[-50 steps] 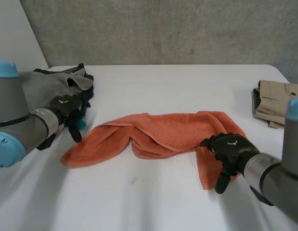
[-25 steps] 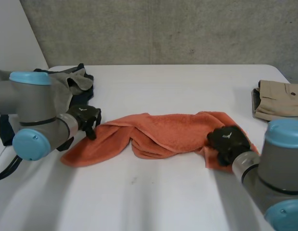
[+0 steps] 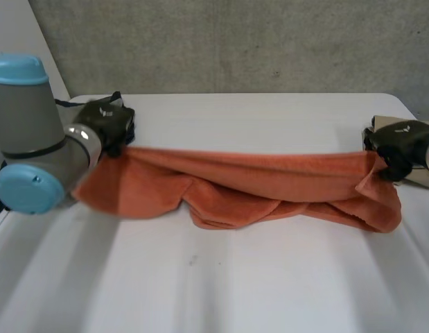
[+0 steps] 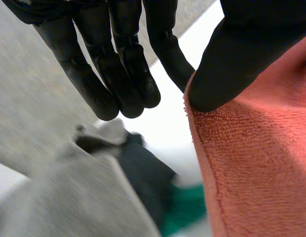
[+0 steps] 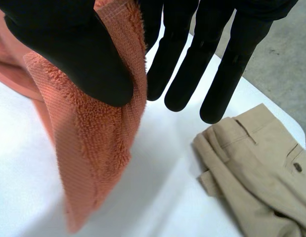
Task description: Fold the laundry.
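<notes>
Orange towel (image 3: 249, 184): hanging stretched between the 2 hands over the white table (image 3: 221, 284), top edge running nearly straight from hand to hand, middle sagging in loose folds, lowest folds appearing to rest on the tabletop
Left hand (image 3: 107, 121): holding 1 end of the towel by its upper corner, at the table's far left side
Left grip: pinching the hemmed edge between the left thumb (image 4: 232, 59) and the nearest of the left fingers (image 4: 167, 54), the other fingers reaching out straight beside the cloth, touching nothing
Right hand (image 3: 400, 142): holding the opposite end by its upper corner, at the table's far right side
Right grip: pressing the cloth with the right thumb (image 5: 73, 54) against the straight right fingers (image 5: 182, 64), a short flap of towel dangling below the pinch
Beige trousers (image 5: 256, 168): lying folded on the table just past the right fingertips, apart from the towel
Grey garment (image 4: 68, 197): lying bunched beyond the left fingertips, touching a dark garment (image 4: 143, 177)
Green item (image 4: 187, 212): showing beside the dark garment, too blurred for telling what it is
</notes>
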{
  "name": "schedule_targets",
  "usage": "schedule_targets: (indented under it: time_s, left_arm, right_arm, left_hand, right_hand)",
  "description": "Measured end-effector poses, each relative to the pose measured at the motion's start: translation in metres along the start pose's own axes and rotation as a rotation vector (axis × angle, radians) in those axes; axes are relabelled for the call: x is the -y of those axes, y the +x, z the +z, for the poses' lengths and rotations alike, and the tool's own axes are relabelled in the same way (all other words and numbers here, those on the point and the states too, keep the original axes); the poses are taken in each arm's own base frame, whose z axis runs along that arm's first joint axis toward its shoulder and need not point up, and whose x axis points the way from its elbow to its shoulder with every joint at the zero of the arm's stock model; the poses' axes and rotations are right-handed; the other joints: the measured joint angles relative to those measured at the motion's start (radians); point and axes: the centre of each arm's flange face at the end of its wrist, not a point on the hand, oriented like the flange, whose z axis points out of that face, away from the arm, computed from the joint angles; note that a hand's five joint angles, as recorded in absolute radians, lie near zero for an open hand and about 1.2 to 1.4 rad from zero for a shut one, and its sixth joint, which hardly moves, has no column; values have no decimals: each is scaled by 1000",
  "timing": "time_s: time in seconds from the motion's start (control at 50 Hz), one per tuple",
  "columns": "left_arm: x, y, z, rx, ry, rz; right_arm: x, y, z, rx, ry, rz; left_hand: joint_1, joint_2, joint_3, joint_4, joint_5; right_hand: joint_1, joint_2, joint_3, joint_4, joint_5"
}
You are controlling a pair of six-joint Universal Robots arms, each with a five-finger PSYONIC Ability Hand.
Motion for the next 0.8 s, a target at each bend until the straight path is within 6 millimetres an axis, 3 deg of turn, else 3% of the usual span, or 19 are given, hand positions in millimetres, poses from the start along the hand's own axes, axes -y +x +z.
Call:
schedule_targets:
  time_s: [0.1, 0.16, 0.18, 0.2, 0.22, 0.26, 0.32, 0.36, 0.48, 0.62, 0.66, 0.68, 0.7, 0.72, 0.8]
  left_arm:
    - [41, -22, 19, 131, 192, 63]
    - [83, -46, 22, 266, 362, 66]
    - [105, -60, 18, 338, 453, 57]
    - [109, -63, 17, 352, 471, 55]
    - [135, -79, 8, 431, 579, 39]
    - [160, -94, -6, 497, 684, 21]
    - [184, -108, -25, 550, 793, -5]
    - [187, -109, -31, 549, 804, -14]
    - [155, -91, -25, 464, 646, -28]
    - [74, -39, -12, 290, 320, -16]
    - [55, -22, -13, 241, 262, -3]
    - [55, -22, -13, 241, 262, -3]
    - [39, -7, -15, 198, 229, 14]
    - [33, 0, -16, 180, 221, 25]
    - [27, 16, -27, 145, 246, 84]
  right_arm:
    - [26, 18, 39, -146, 172, -42]
    - [59, 41, 52, -300, 393, -21]
    - [78, 53, 53, -375, 521, -1]
    - [82, 56, 53, -390, 548, 4]
    - [105, 70, 48, -467, 705, 30]
    - [125, 82, 38, -523, 854, 57]
    - [150, 93, 19, -558, 1050, 98]
    - [155, 94, 14, -541, 1100, 111]
    - [138, 82, 24, -402, 1032, 115]
    - [75, 54, 52, -211, 735, 147]
    - [49, 41, 59, -158, 611, 163]
    - [49, 41, 59, -158, 611, 163]
    - [29, 30, 62, -117, 508, 173]
    - [20, 24, 62, -100, 465, 175]
    - [0, 6, 61, -42, 335, 177]
  left_hand:
    - [0, 3, 2, 1, 0]
    - [0, 3, 2, 1, 0]
    - [0, 3, 2, 1, 0]
    - [0, 3, 2, 1, 0]
    - [0, 3, 2, 1, 0]
    - [0, 3, 2, 1, 0]
    - [0, 3, 2, 1, 0]
    - [0, 3, 2, 1, 0]
    - [0, 3, 2, 1, 0]
    - [0, 6, 5, 1, 0]
    - [0, 7, 5, 1, 0]
    - [0, 7, 5, 1, 0]
    - [0, 7, 5, 2, 0]
    - [0, 7, 5, 2, 0]
    - [0, 7, 5, 4, 0]
  right_hand:
    - [25, 0, 1, 0, 7]
    - [26, 0, 1, 0, 12]
    - [26, 0, 1, 0, 14]
    - [26, 0, 1, 0, 14]
    - [33, 0, 1, 0, 15]
    - [35, 0, 1, 0, 18]
    - [35, 0, 1, 0, 19]
    - [36, 0, 1, 0, 19]
    - [35, 0, 1, 0, 19]
    - [27, -32, -37, -42, -21]
    - [-82, -155, -162, -169, -157]
    - [-82, -155, -162, -169, -157]
    - [-295, -367, -361, -369, -362]
    - [-359, -430, -435, -445, -440]
    - [-689, -758, -759, -771, -775]
